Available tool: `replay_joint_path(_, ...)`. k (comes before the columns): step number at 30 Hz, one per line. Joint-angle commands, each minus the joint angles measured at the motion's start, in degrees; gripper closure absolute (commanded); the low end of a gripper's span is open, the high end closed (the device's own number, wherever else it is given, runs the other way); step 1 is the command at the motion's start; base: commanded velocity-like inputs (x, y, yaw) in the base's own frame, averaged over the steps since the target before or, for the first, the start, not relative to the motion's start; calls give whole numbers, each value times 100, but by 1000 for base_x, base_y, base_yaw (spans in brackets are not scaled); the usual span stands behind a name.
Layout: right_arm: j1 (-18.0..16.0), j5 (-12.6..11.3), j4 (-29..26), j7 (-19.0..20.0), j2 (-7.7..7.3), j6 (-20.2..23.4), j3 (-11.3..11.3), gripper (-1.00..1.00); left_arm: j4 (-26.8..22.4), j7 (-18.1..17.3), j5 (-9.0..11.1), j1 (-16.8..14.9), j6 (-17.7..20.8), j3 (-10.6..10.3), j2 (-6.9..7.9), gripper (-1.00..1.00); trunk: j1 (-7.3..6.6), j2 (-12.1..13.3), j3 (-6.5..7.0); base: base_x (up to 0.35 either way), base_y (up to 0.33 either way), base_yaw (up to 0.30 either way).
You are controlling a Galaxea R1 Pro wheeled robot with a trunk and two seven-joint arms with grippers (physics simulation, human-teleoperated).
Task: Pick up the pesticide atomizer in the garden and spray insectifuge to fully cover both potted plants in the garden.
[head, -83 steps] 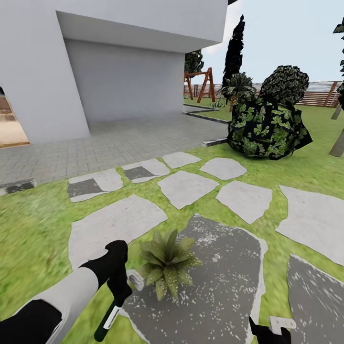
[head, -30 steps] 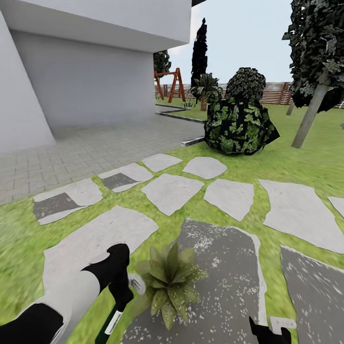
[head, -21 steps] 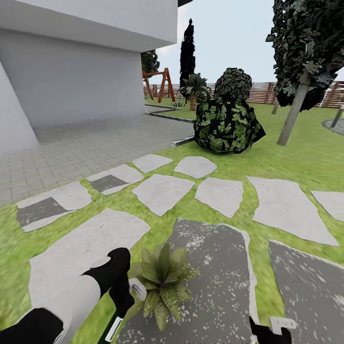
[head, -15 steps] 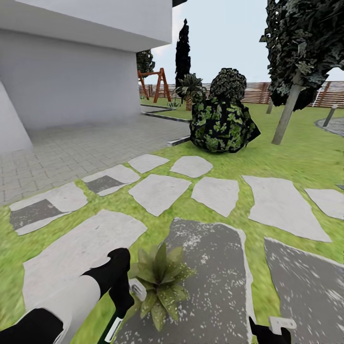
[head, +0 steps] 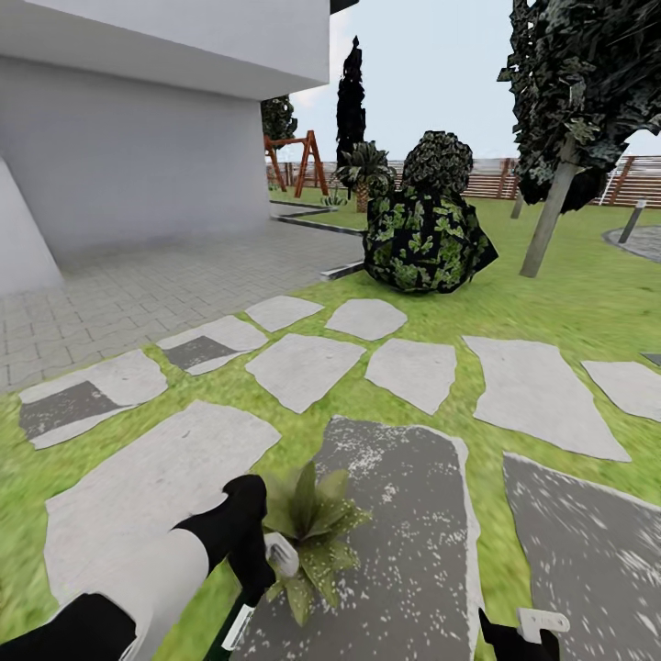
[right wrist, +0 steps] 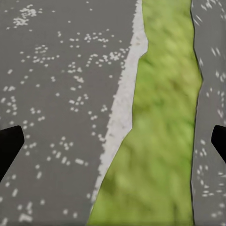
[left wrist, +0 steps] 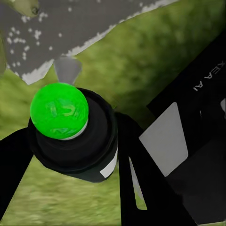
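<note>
The left claw (head: 262,574) is clamped on the pesticide atomizer (left wrist: 70,134), with its fingers (left wrist: 136,174) closed against the dark body below the green cap. In the head view the left claw's white piece sits just beside the leaves of a potted plant (head: 312,528). The plant stands at the near edge of a dark speckled stone slab (head: 404,542), bordered by lawn (head: 55,459). The right claw (head: 519,633) hangs over the slab edge and a grass strip (right wrist: 155,141), fingers spread apart and holding nothing.
</note>
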Motion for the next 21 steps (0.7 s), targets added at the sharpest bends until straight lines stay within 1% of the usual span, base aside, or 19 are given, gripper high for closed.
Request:
replay_joint_path(1, -4, 28, 4, 38, 0, -21, -49, -100, -10, -51, -68, -9, 41, -12, -36, 100, -1, -2, -5, 0, 0, 0)
replay_joint_path(3, -4, 26, 4, 38, -2, -21, -49, -100, -6, -48, -73, -14, 41, -8, -41, 100, -1, -2, -5, 0, 0, 0)
replay_joint_path(6, -4, 28, 4, 38, -2, -21, -49, -100, 3, -45, -73, -11, 40, 15, -8, 100, -1, -2, -5, 0, 0, 0)
replay_joint_path(8, -4, 29, 4, 38, -3, -21, -49, -100, 38, -41, -70, 5, 35, 22, 47, 100, -1, -2, -5, 0, 0, 0)
replay_joint_path(11, -4, 28, 4, 38, -1, -21, -49, -100, 84, -47, -66, 30, 33, 24, 178, 100, -1, -2, -5, 0, 0, 0)
replay_joint_path(14, -4, 32, 4, 38, -2, -21, -49, -100, 76, -48, -60, 36, 33, 28, 257, 100, -1, -2, -5, 0, 0, 0)
replay_joint_path(16, -4, 33, 4, 38, -1, -20, -49, -100, 23, -48, -57, 26, 36, 24, 270, 100, -1, -2, -5, 0, 0, 0)
replay_joint_path(21, -4, 33, 4, 38, -1, -17, -49, -100, -61, -78, -57, -86, 54, 16, 219, 100, -1, -2, -5, 0, 0, 0)
